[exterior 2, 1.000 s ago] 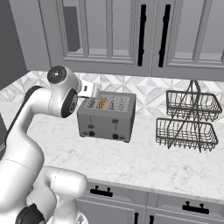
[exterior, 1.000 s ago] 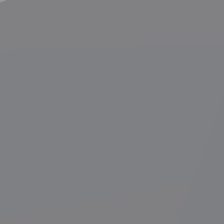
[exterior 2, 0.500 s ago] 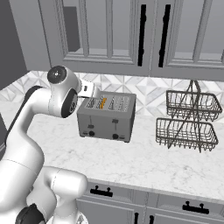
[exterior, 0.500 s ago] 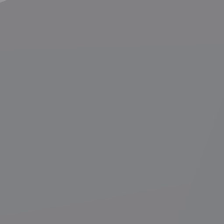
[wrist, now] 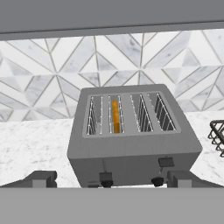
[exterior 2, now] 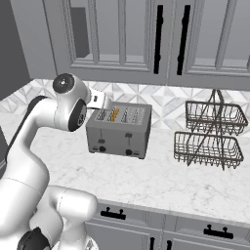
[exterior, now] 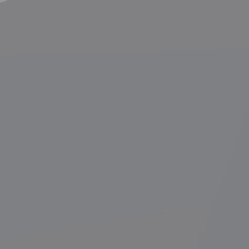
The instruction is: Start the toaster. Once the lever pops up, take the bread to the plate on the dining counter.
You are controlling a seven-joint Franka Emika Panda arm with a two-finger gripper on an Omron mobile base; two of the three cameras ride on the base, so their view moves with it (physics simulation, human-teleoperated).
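The toaster (exterior 2: 118, 130) stands on the marble wall counter (exterior 2: 146, 180) against the tiled backsplash; the two-tier wire basket (exterior 2: 210, 134) beside it holds nothing visible. The gripper (wrist: 111, 179) hovers above the toaster's front, jaws at full spread, holding nothing. The bread (wrist: 115, 115) sits upright in the second slot from the left; the other slots appear vacant. Two levers (wrist: 166, 162) project from the front; the left one is already down, so the loaded slot is started.

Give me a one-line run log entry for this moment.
phase: waiting for the lever to pop up | end effector: open, holding nothing, facing toaster front | bread: in second slot | levers: left lower than right
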